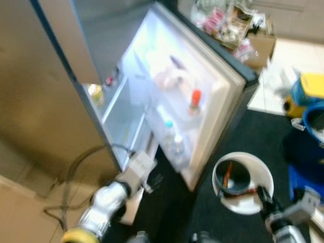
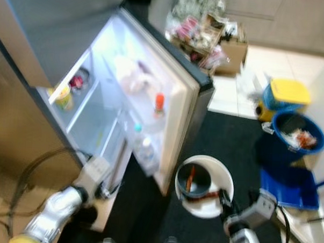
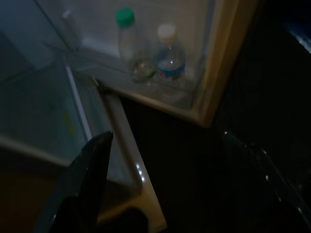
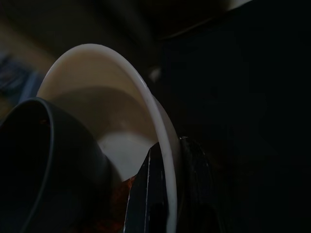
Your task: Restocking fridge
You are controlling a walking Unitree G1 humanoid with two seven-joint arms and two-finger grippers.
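A dark mat (image 1: 212,210) lies before the open fridge (image 1: 169,89), bottles (image 3: 150,48) standing in its door. The right claw (image 1: 265,200) is clenched on the white bowl's (image 1: 262,174) rim, with a grey bowl (image 1: 230,178) inside. The left claw (image 1: 155,180) hangs spread near the fridge's foot.

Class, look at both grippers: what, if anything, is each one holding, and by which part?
The right gripper clamps the white bowl by its rim, one finger each side. The left gripper is open and holds nothing.
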